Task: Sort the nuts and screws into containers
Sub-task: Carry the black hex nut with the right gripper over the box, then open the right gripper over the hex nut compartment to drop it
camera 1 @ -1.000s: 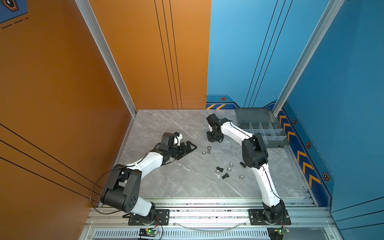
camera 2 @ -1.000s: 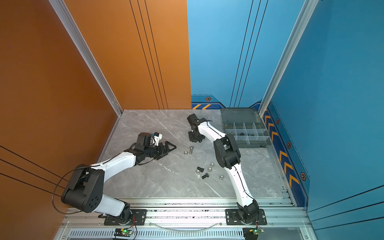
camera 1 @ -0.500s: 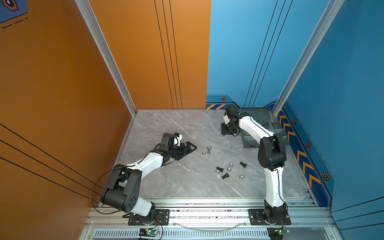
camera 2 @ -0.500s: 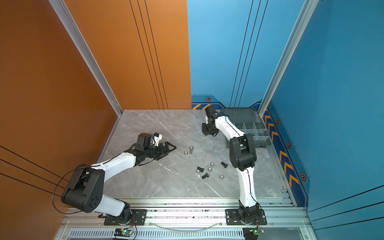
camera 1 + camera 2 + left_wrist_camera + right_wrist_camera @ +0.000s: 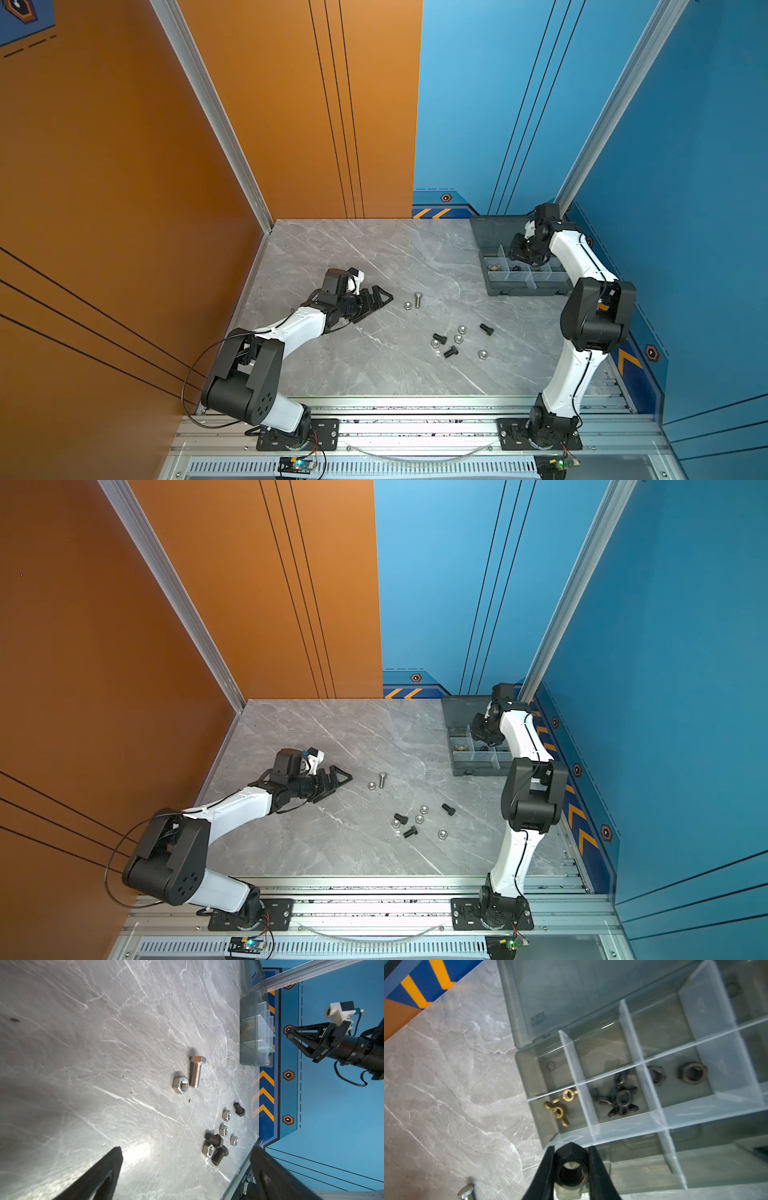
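The right gripper (image 5: 571,1152) is clenched flat-to-flat on 1 small black metal hex nut (image 5: 572,1169) above the smoky-grey translucent plastic organiser box (image 5: 524,290), far right; probably stiff, light, slippery; left gripper (image 5: 380,298) released, empty.

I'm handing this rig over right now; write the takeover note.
Right gripper: shut on a black hex nut, above the smoky-grey translucent organiser box.
Left gripper: open, empty, low over the grey marble table.
Done: brass wing nuts, black wing nuts and black hex nuts sit in separate compartments.
To do: one silver hex bolt, three black bolts, five silver hex nuts on the table.
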